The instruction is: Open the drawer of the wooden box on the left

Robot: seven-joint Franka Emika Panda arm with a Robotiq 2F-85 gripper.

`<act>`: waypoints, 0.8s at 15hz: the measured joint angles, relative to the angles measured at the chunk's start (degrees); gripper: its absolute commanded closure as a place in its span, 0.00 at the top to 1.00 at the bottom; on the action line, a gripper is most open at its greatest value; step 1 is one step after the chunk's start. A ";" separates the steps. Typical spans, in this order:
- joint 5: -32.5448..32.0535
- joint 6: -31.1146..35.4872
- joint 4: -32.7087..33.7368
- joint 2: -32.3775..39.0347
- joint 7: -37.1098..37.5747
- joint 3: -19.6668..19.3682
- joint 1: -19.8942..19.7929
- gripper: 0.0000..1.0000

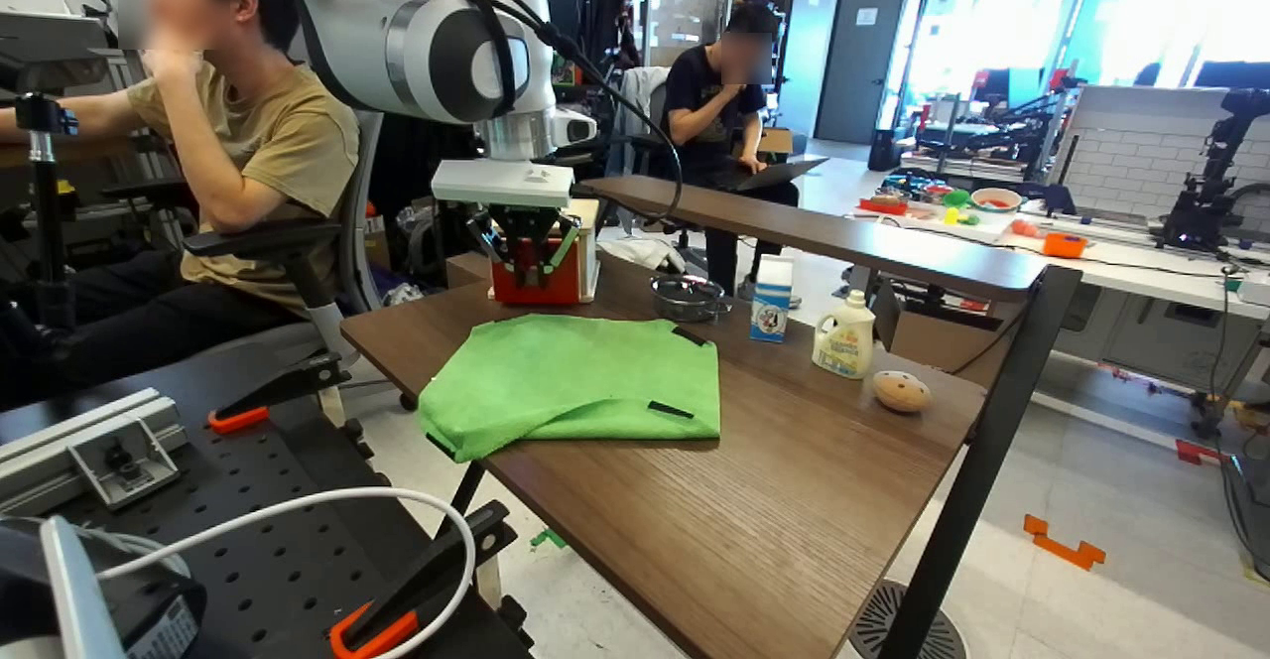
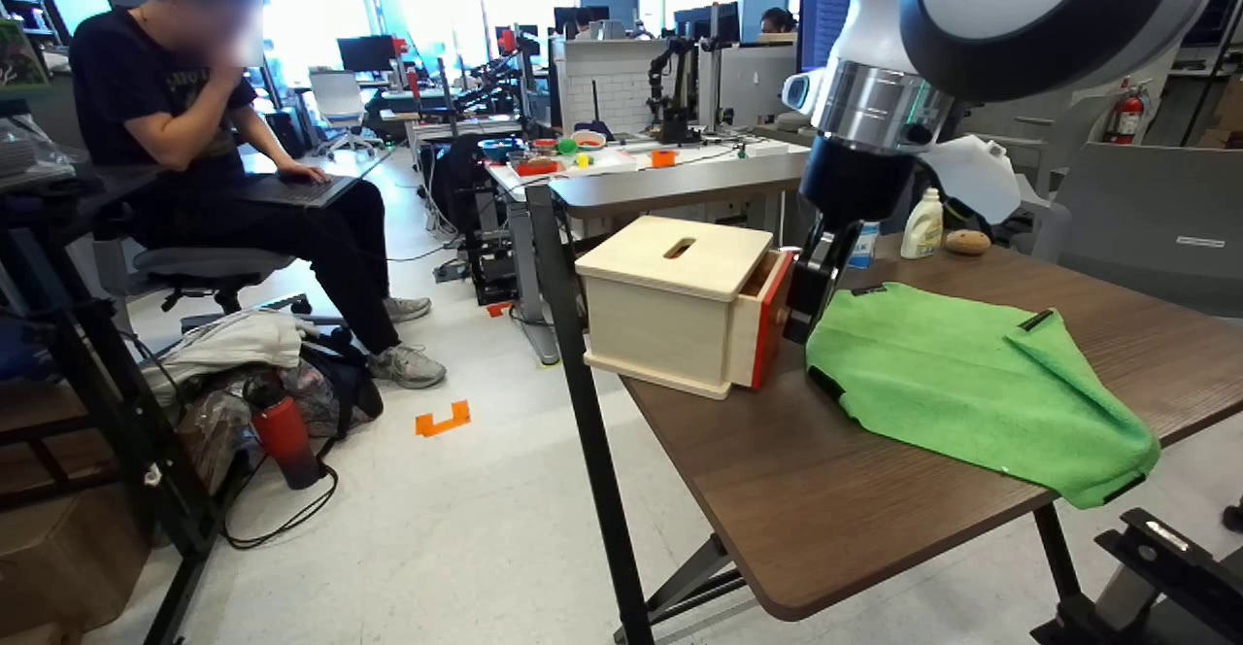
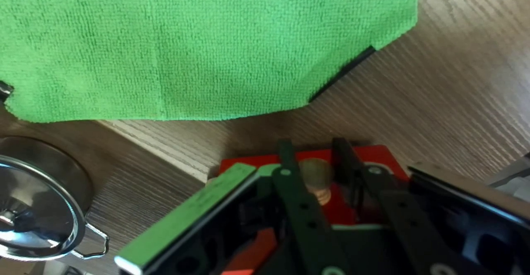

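The wooden box (image 2: 651, 329) is pale wood with a slotted top and stands at a table corner; it also shows behind the gripper in an exterior view (image 1: 589, 242). Its red-fronted drawer (image 2: 765, 344) sticks out a little, with a gap behind the front's upper edge. The red front also shows in an exterior view (image 1: 536, 289) and the wrist view (image 3: 258, 158). A round wooden knob (image 3: 316, 173) sits on the front. My gripper (image 3: 313, 145) points down in front of the drawer, its two fingers closed on the knob's sides. It also shows in both exterior views (image 1: 534, 267) (image 2: 800, 320).
A green cloth (image 1: 595, 371) lies on the table in front of the drawer. A lidded metal pot (image 1: 688, 299) stands beside the box. A milk carton (image 1: 771, 302), a cream bottle (image 1: 845, 336) and a brown potato-like object (image 1: 901, 391) stand farther along. A raised shelf (image 1: 824, 227) runs along one side.
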 measured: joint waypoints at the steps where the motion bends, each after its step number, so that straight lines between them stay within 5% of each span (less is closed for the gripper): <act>1: -0.03 0.00 -0.08 -0.04 0.00 -0.01 -0.02 0.07; 12: -1.59 0.00 -4.33 -2.68 -0.07 -1.15 -0.42 0.07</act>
